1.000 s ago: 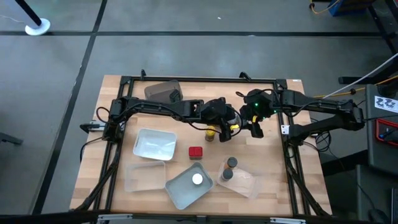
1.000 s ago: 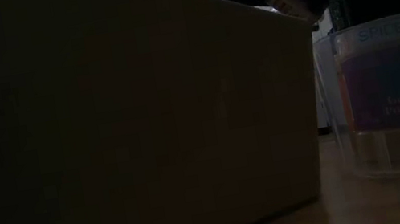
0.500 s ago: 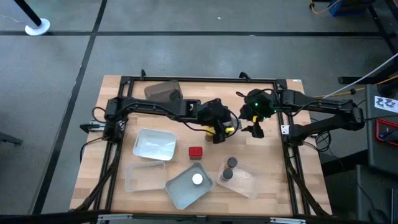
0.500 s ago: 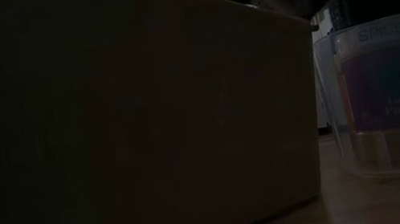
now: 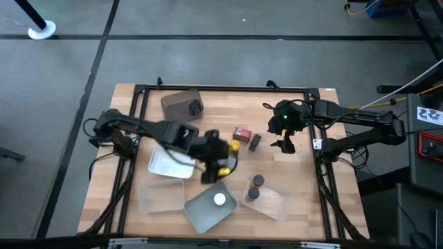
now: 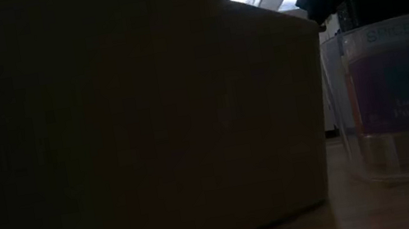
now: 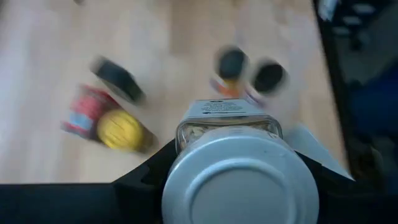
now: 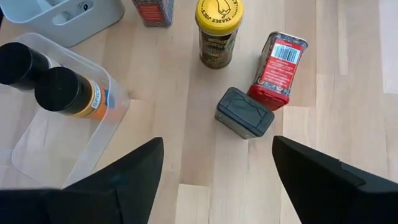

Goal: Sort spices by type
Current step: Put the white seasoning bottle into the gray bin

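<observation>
My left gripper [image 5: 212, 171] is shut on a glass jar with a silvery lid [image 7: 239, 180], above the table between the white tray [image 5: 169, 160] and the grey tray [image 5: 208, 211]. A white-lidded jar [image 5: 219, 200] stands in the grey tray. Two dark-lidded jars [image 5: 255, 187] stand in a clear tray [image 5: 271, 203]. A red box [image 8: 278, 62], a black box [image 8: 244, 113] and a yellow-lidded jar [image 8: 218, 28] sit together on the table. My right gripper [image 5: 285, 143] hangs open just right of them. Another red box [image 8: 152, 9] stands by the grey tray. My left gripper pinches the jar at its lid end [image 7: 186, 134], one finger [image 7: 140, 183] on each side. The fingers point down from above. The jar hangs upright below them, lid toward the wrist, lifted clear of the table.
A brown tub [image 5: 181, 104] sits at the far left of the table. A second clear tray [image 5: 160, 197] lies near the front left. In the low view, a dark tray wall [image 6: 132, 127] fills most of the picture, beside the clear tray with a labelled jar [image 6: 396, 91].
My left gripper has swung from the cluster of spices at the table's middle toward the near edge and the left, now by the grey tray with the silvery-lidded jar in its fingers. The red box, black box and yellow-lidded jar now show uncovered.
</observation>
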Action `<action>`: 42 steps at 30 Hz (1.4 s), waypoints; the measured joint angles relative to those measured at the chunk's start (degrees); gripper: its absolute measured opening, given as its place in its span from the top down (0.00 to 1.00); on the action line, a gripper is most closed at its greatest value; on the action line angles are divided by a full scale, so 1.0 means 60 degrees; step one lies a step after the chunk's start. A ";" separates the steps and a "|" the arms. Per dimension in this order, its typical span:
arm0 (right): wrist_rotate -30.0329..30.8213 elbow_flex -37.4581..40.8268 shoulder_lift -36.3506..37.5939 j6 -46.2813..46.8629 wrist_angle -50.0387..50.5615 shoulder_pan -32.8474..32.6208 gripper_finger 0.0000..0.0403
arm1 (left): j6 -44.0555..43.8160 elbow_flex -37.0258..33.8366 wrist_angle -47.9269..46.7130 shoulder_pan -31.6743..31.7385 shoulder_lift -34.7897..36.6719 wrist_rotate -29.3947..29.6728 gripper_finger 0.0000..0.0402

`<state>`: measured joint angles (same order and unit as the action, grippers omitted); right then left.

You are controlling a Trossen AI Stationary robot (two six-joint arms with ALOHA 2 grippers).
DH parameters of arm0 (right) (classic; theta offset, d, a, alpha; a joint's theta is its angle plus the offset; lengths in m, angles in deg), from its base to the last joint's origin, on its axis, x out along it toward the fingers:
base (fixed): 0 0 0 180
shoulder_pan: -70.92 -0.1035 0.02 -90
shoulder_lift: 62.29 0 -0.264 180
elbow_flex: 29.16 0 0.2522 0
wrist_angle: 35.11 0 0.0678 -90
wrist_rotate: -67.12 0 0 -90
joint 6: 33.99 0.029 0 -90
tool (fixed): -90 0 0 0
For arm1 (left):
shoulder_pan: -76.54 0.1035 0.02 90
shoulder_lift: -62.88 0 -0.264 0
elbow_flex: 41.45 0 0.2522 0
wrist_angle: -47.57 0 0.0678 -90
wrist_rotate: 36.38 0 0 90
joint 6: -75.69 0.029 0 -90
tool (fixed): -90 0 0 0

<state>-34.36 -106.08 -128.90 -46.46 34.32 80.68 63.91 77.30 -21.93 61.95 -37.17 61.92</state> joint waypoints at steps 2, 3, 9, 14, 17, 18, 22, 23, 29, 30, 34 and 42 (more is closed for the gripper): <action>0.0004 0.0000 0.0000 0.0000 -0.0006 0.0000 0.25 | -0.0390 0.0000 -0.0471 -0.0433 0.0037 -0.0273 0.54; 0.0004 0.0000 0.0000 0.0000 -0.0005 0.0000 0.25 | -0.0669 0.0000 -0.0713 -0.0638 0.0048 -0.0378 0.54; 0.0007 0.0000 0.0000 0.0000 -0.0009 0.0000 0.25 | -0.2498 -0.0263 -0.1128 -0.1782 0.0048 -0.0637 0.54; 0.0007 0.0000 0.0000 0.0000 -0.0020 0.0000 0.25 | -0.3797 -0.0852 -0.0780 -0.2471 0.0048 -0.0611 0.54; 0.0011 0.0000 0.0000 0.0000 -0.0023 0.0000 0.25 | -0.4543 -0.1331 -0.0658 -0.2722 0.0048 -0.0619 0.54; 0.0011 0.0000 0.0000 -0.0004 -0.0023 0.0000 0.25 | -0.4775 -0.1491 -0.0562 -0.2778 0.0048 -0.0614 0.54; 0.0015 0.0000 0.0000 -0.0003 -0.0023 0.0000 0.25 | -0.5456 -0.2145 0.0090 -0.2897 0.0044 -0.0607 0.54; 0.0015 0.0000 0.0000 -0.0004 -0.0023 0.0000 0.25 | -0.5517 -0.2306 0.0326 -0.2900 0.0044 -0.0608 0.54; 0.0015 0.0000 0.0000 -0.0004 -0.0034 0.0000 0.25 | -0.5543 -0.3036 0.1606 -0.2897 -0.0083 -0.0616 0.54; 0.0018 0.0000 0.0000 -0.0004 -0.0031 0.0000 0.25 | -0.5543 -0.3138 0.1741 -0.2894 -0.0094 -0.0637 0.54; 0.0012 0.0000 0.0000 -0.0004 -0.0031 -0.0001 0.25 | -0.5543 -0.3456 0.1946 -0.2868 -0.0179 -0.0655 0.54; 0.0000 0.0000 0.0000 -0.0004 -0.0045 -0.0004 0.25 | -0.5053 -0.3483 0.1944 -0.2811 -0.0899 -0.0620 0.54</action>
<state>-34.36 -106.08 -128.90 -46.48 34.05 80.66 33.59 56.41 -10.27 45.08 -42.57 58.20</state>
